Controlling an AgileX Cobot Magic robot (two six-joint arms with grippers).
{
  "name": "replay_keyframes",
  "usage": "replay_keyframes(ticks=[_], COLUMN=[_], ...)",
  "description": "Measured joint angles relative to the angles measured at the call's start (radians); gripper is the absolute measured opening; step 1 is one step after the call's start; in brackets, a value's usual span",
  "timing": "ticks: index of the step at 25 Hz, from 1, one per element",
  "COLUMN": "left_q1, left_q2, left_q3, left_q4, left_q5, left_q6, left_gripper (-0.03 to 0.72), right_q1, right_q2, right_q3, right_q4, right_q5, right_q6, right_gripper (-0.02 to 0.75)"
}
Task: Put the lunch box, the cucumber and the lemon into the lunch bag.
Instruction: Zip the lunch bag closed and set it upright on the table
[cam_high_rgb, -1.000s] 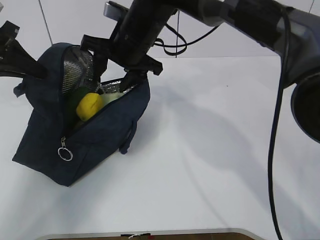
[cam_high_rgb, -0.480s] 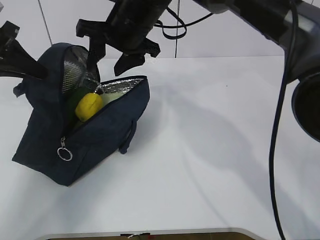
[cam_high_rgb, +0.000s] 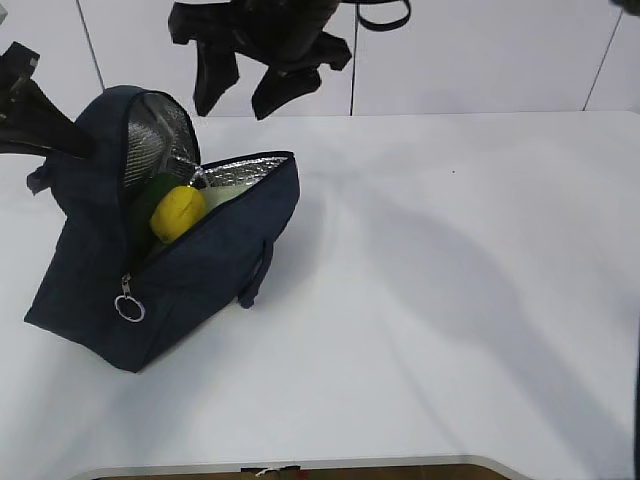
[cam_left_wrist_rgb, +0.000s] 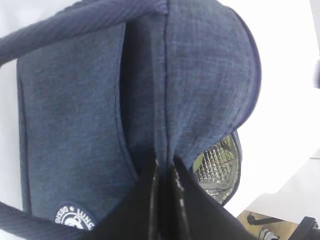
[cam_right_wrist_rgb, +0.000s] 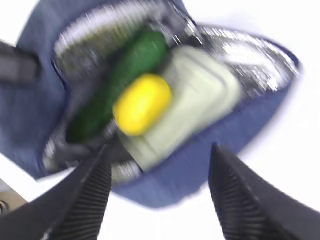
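The navy lunch bag (cam_high_rgb: 190, 275) stands open at the left of the white table. Inside it lie the yellow lemon (cam_high_rgb: 177, 211), the dark green cucumber (cam_high_rgb: 146, 205) and the pale green lid of the lunch box (cam_high_rgb: 225, 192). The right wrist view looks down on all three: lemon (cam_right_wrist_rgb: 142, 104), cucumber (cam_right_wrist_rgb: 120, 85), lunch box (cam_right_wrist_rgb: 187, 102). My left gripper (cam_left_wrist_rgb: 165, 167) is shut on the bag's fabric flap (cam_left_wrist_rgb: 200, 75) and holds it up. My right gripper (cam_high_rgb: 243, 95) hangs open and empty above the bag (cam_right_wrist_rgb: 240, 140).
A metal ring zipper pull (cam_high_rgb: 129, 306) hangs on the bag's front. A white round logo (cam_left_wrist_rgb: 75, 220) shows on the bag's side. Bare white table (cam_high_rgb: 450, 300) stretches to the right of the bag.
My right gripper has risen up and away from the bag's opening. The bag, its contents and my left gripper have stayed put.
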Motion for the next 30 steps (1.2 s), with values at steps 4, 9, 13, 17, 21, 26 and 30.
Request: replay_keyframes(ticks=[4,9,13,17,21,26,30], left_q1=[0.0,0.0,0.0,0.0,0.0,0.0,0.0], left_q2=[0.0,0.0,0.0,0.0,0.0,0.0,0.0], left_q3=[0.0,0.0,0.0,0.0,0.0,0.0,0.0], left_q4=[0.0,0.0,0.0,0.0,0.0,0.0,0.0], left_q5=[0.0,0.0,0.0,0.0,0.0,0.0,0.0], left_q6=[0.0,0.0,0.0,0.0,0.0,0.0,0.0], left_gripper=[-0.015,-0.015,-0.015,-0.015,-0.015,-0.015,-0.015], right_q1=[0.0,0.0,0.0,0.0,0.0,-0.007,-0.055], right_q2=[-0.129,-0.26,-0.305,-0.307,-0.307,-0.307,-0.307], right_q3=[0.175,0.38,0.511,0.594,0.623,0.652,0.671], right_q4=[-0.056,-0.138,-0.24,-0.306,-0.308,-0.286,-0.167], right_q5=[0.0,0.0,0.0,-0.002,-0.036,-0.132,-0.159], right_q6=[-0.012,0.035,0.098,0.147,0.202,0.258,0.265], right_gripper=[0.49,0.49,0.49,0.49,0.489,0.489,0.489])
